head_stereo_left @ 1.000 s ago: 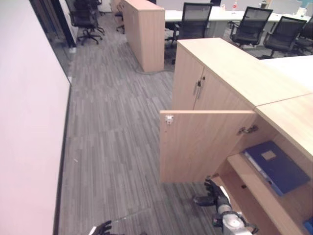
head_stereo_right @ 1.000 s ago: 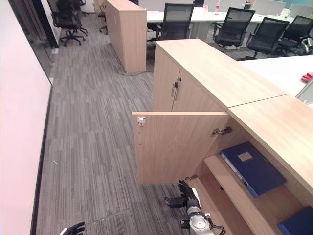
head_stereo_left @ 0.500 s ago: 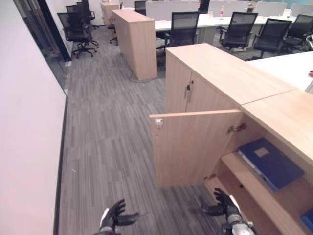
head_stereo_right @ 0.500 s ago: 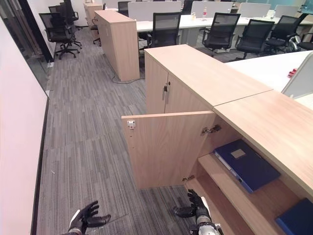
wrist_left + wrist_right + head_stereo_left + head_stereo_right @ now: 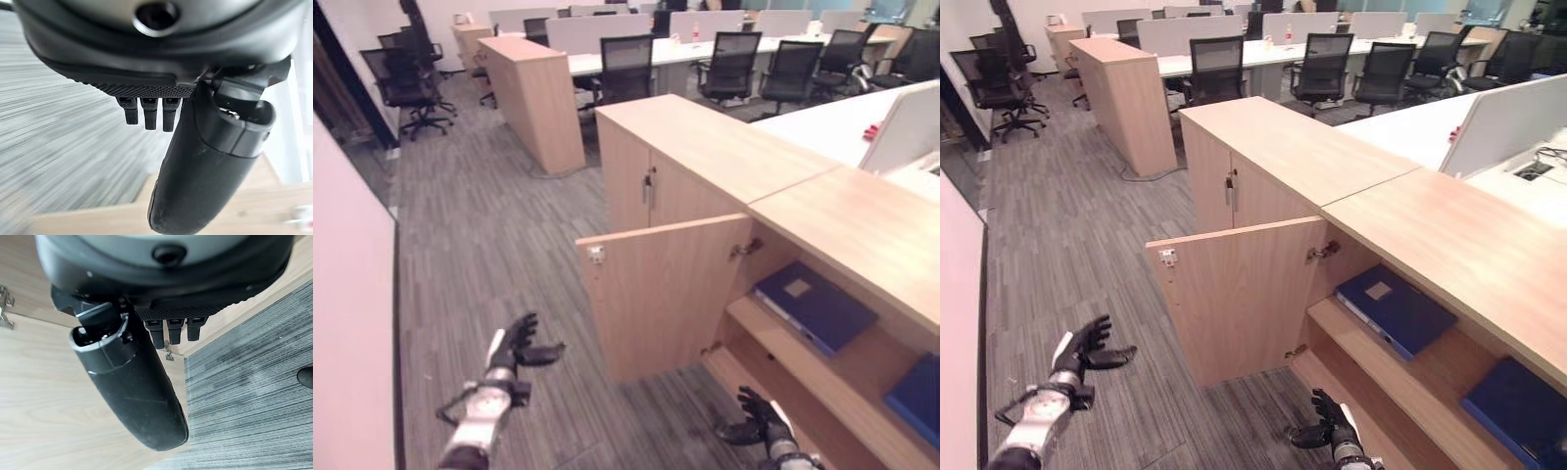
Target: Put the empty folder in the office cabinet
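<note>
**Blue folder lies on the cabinet shelf, both hands empty**

A blue folder (image 5: 1394, 308) is seen lying flat on the upper shelf (image 5: 1430, 377) of the office cabinet (image 5: 1449, 245), at the right of centre in the right eye view, just behind the open cabinet door (image 5: 1239, 299). The door is swung out toward the carpeted floor (image 5: 1067, 255), and its catch plate is visible near the upper left corner of the panel. A second blue folder (image 5: 1518, 401) is seen further right on the same shelf, at the lower right of the frame, well apart from the first.

The left hand (image 5: 1087, 348) is held out over the carpet at the lower left, its fingers spread and loosely extended, with nothing held. The right hand (image 5: 1327, 428) is shown at the bottom centre, low in front of the cabinet opening, fingers likewise relaxed and splayed, nothing in its grasp. In both wrist views, straight fingertips and a free thumb are shown.

A closed cabinet (image 5: 1263, 162) stands just beyond, and office chairs (image 5: 1317, 73) are lined along white desks (image 5: 1263, 54) at the top of the frame.
</note>
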